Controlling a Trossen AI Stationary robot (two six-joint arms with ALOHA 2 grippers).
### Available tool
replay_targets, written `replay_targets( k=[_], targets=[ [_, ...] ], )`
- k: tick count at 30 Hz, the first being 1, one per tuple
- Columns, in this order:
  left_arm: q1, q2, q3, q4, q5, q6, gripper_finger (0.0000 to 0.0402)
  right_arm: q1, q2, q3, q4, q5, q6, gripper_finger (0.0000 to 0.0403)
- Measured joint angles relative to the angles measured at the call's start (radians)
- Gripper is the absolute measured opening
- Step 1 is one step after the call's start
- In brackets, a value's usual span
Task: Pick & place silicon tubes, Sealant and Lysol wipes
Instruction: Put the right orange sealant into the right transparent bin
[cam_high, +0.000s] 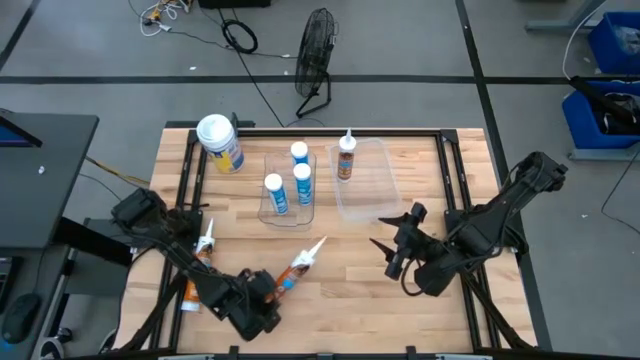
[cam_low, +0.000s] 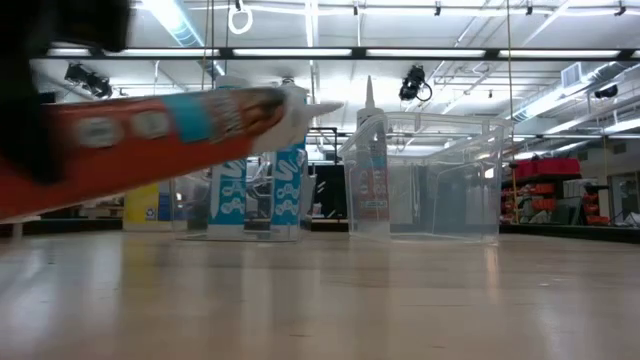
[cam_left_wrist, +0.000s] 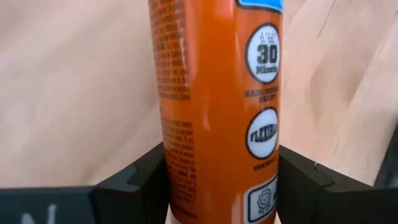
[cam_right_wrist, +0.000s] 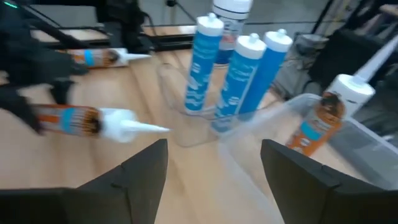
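Note:
My left gripper (cam_high: 262, 298) is near the table's front edge, shut on an orange sealant tube (cam_high: 298, 266) whose white nozzle points far-right. A second orange tube (cam_high: 200, 258) lies on its side on the table beside the left arm. The Lysol wipes canister (cam_high: 220, 142) stands upright at the far left. Three white-and-blue tubes (cam_high: 288, 180) stand in a clear bin (cam_high: 268, 210). One brown-labelled tube (cam_high: 346, 158) stands in a second clear bin (cam_high: 372, 195). My right gripper (cam_high: 393, 247) is open and empty, right of centre. My left gripper pinches the orange tube's body near its rear end (cam_left_wrist: 217, 155) between its two fingers (cam_left_wrist: 143, 180), one on each side. The tube runs forward out of the fingers, crosswise to them. In the low view the tube (cam_low: 150, 130) is tilted, nozzle end higher, and clear of the table.
Bare wood lies between the two grippers and in front of the bins. Black frame rails (cam_high: 455, 180) run along the table's left and right sides. A fan (cam_high: 316, 50) and cables lie on the floor beyond the far edge.

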Motion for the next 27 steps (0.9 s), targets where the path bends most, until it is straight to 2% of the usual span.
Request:
replay_targets(
  k=[8, 16, 23, 27],
  targets=[
    [0.086, -0.003, 0.000, 0.159, -0.101, 0.305, 0.0218, -0.002, 0.000, 0.105, -0.002, -0.183, -0.038, 0.0243],
    [0.168, -0.005, 0.001, 0.423, -0.207, 0.693, 0.0218, -0.039, 0.000, 0.268, -0.081, -0.430, 0.056, 0.0233],
    [0.210, -0.005, 0.001, 0.575, -0.281, 0.960, 0.0218, -0.072, 0.000, 0.438, -0.337, -0.455, 0.178, 0.0233],
    [0.238, -0.005, 0.001, 0.628, -0.302, 1.027, 0.0218, -0.100, -0.001, 0.485, -0.369, -0.537, 0.191, 0.0233]
  ],
)
